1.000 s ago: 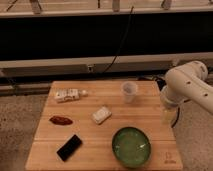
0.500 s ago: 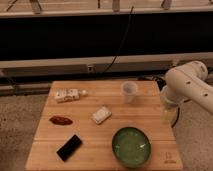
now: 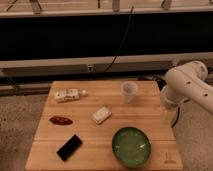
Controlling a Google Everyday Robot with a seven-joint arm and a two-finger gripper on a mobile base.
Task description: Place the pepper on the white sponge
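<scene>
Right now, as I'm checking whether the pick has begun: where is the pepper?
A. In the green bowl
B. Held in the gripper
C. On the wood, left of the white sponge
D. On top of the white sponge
C: the pepper lies on the table near its left edge, apart from the white sponge to its right, while the gripper hangs by the table's right edge, far from it.

Pepper [image 3: 60, 120] left of sponge [image 3: 101, 115]; pincer [image 3: 169, 115] at right table [image 3: 95, 142] edge

Carton [image 3: 67, 95], cup [image 3: 129, 91], green bowl [image 3: 118, 136], black slab [image 3: 69, 147] on table [image 3: 150, 114]
</scene>
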